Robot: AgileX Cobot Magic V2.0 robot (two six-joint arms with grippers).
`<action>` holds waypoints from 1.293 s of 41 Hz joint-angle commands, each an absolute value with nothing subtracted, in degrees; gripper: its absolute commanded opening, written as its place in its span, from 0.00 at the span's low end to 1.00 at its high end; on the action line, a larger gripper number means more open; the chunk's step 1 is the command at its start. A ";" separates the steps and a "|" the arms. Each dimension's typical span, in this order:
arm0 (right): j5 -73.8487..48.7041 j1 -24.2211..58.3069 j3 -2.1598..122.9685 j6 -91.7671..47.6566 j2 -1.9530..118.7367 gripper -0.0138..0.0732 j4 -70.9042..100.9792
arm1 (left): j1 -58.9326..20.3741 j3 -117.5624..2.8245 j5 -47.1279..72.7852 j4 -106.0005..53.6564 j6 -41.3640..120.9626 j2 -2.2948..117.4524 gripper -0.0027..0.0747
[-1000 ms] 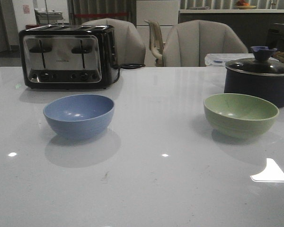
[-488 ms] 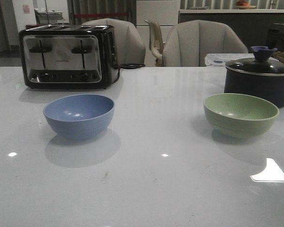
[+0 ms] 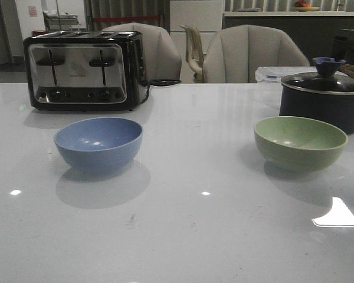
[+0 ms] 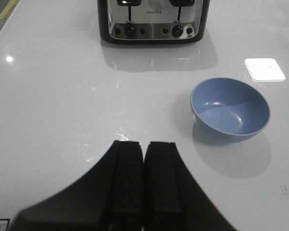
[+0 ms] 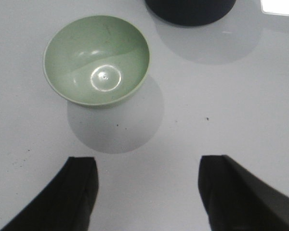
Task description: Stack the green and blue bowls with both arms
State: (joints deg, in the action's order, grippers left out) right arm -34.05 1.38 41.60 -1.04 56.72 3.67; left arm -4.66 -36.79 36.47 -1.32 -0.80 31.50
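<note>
matte black left hand [image 4: 143, 185], black right hand [image 5: 147, 195]

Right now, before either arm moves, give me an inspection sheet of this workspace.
Surface: glossy white tabletop, bare between the bowls, with light glare patches.
Job's things: dusty blue round matte bowl on the left, pale sage green round matte bowl on the right; both upright, empty, well apart, not stacked.
Clutter: black-and-steel four-slot toaster behind the blue bowl; dark navy lidded pot just behind the green bowl.
Grippers: left gripper has jaws together, holding nothing; right gripper has jaws wide apart, empty, short of the green bowl.
Cables: black toaster cord trailing off behind the toaster.
Surroundings: grey upholstered chairs behind the table.
</note>
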 commanded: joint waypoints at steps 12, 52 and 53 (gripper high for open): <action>-31.81 0.94 57.16 -1.30 80.02 0.80 5.30 | -4.80 -38.46 32.03 -1.76 -1.43 31.99 0.18; -33.56 0.94 76.67 -1.35 108.64 0.44 5.25 | -4.80 -38.46 33.52 -1.63 -1.43 31.99 0.77; -33.81 0.94 76.67 -1.35 108.44 0.41 5.25 | -4.80 -38.46 33.52 -1.63 -1.43 31.99 0.77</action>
State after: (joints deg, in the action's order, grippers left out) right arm -34.30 1.38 74.71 -1.04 112.13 5.00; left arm -4.66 -36.79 37.74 -1.32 -0.80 31.50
